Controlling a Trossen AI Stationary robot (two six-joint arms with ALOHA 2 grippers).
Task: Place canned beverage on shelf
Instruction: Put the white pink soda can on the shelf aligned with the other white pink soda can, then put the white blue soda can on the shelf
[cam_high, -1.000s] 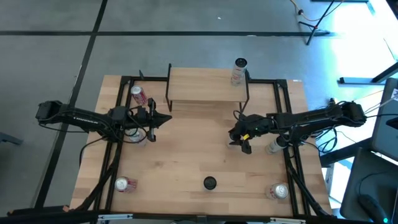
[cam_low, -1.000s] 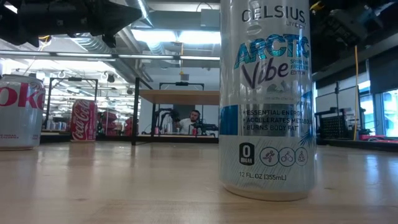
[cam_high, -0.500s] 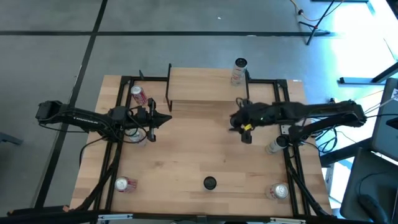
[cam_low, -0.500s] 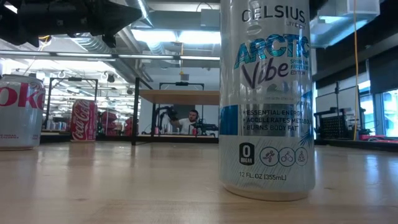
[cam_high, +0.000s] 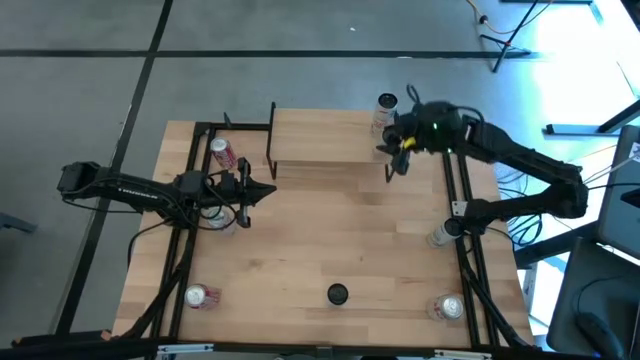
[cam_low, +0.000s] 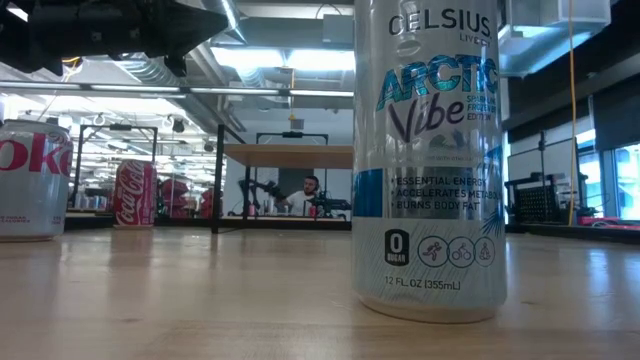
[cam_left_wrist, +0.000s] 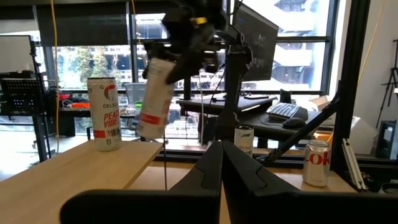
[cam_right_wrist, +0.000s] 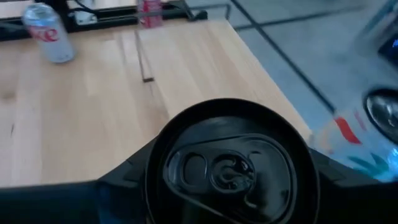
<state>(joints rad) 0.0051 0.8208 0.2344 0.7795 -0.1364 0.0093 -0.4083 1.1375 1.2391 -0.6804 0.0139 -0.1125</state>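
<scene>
The shelf (cam_high: 330, 140), a light plank on thin black legs, stands at the table's far side. A white and orange can (cam_high: 385, 110) stands on its right end and also shows in the left wrist view (cam_left_wrist: 104, 112). My right gripper (cam_high: 400, 148) is shut on a white can with a black top (cam_right_wrist: 231, 168), in the air over the shelf's right end, close to the standing can. My left gripper (cam_high: 268, 190) is shut and empty over the table's left part, in front of the shelf. My right gripper holds the can by its upper wall (cam_left_wrist: 163, 62), just under the black top, one finger (cam_right_wrist: 127, 180) on either side. The fingers come from above, slanting. The can hangs below them, tilted, its bottom (cam_left_wrist: 147, 132) clear of the shelf plank.
A red cola can (cam_high: 222, 152) stands left of the shelf and another can (cam_high: 222, 218) below my left arm. More cans stand at the near left (cam_high: 197, 296), near middle (cam_high: 337, 294), near right (cam_high: 450, 307) and right edge (cam_high: 440, 235).
My right gripper has risen and gone from the table's right middle toward the far edge, up to the shelf's right end. It has carried the can along, clear of the table. The gripper has turned on the way.
</scene>
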